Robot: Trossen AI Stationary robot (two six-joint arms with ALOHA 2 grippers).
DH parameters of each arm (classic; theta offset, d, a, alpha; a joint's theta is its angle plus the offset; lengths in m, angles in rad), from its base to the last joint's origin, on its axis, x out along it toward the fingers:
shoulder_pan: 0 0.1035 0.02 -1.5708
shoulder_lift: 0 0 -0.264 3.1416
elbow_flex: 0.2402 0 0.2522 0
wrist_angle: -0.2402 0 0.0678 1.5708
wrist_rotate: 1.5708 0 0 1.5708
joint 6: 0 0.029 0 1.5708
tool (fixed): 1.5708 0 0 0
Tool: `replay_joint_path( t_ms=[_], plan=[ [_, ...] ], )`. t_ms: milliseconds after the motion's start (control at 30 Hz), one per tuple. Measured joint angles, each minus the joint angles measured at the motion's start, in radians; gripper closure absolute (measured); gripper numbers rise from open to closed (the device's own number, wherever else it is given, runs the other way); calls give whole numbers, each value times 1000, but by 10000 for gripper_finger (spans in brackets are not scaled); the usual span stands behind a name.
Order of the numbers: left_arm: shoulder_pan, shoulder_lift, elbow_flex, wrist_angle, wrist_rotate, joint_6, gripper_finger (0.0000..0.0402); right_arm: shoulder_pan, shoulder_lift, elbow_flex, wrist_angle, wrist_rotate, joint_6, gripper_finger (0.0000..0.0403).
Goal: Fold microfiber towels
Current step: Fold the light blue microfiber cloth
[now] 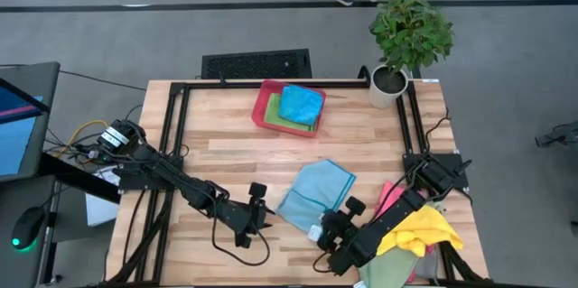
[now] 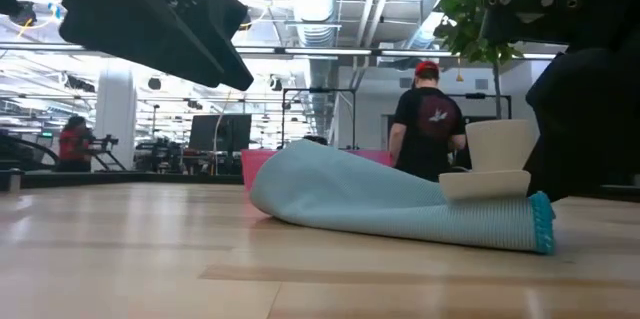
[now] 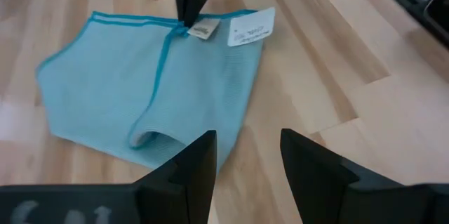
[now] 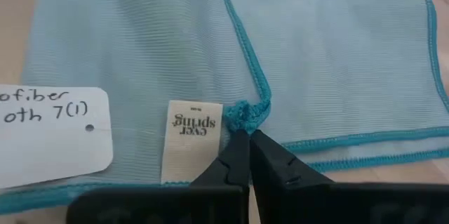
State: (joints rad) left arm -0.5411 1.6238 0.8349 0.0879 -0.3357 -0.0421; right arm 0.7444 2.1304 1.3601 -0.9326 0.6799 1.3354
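The light blue towel is laid partly folded on the bench. Its corner is pinched by the nearly closed tips of the right hand, beside the sewn label. The left hand is held half open above the bench, gripping nothing, the towel just ahead.

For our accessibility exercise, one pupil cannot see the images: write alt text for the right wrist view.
The right gripper, its dark fingers nearly together, pinches the bunched teal-stitched corner of a light blue microfiber towel lying partly folded on the wooden table. Beside the corner sit a white sewn brand label and a handwritten paper tag.
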Motion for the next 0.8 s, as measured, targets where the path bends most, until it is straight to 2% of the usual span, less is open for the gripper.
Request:
replay_joint_path(
  t_ms=[167, 300, 400, 500, 567, 667, 733, 800],
  plan=[
    [-2, 0, -1, 36, 40, -13, 249, 0, 0, -1, 0, -1, 1, 353],
    [-4, 0, -26, 149, 58, 8, 249, 5, -8, -1, -5, 6, 19, 333],
    [-5, 0, -53, 230, 101, 41, 249, 24, -50, -1, -23, 53, 34, 312],
    [-6, 0, -80, 293, 78, 62, 249, 48, -101, -1, -65, 116, 69, 290],
    [-6, 8, -92, 306, 24, 66, 249, 57, -133, -1, -81, 154, 79, 278],
    [-4, 67, -96, 369, -13, 71, 249, 46, -163, -1, -86, 179, 37, 267],
    [-5, 142, -83, 448, 18, 88, 249, 25, -170, -1, -76, 190, -5, 264],
    [-10, 198, -63, 445, 15, 102, 249, -3, -172, -1, -57, 190, -71, 265]
  ],
)
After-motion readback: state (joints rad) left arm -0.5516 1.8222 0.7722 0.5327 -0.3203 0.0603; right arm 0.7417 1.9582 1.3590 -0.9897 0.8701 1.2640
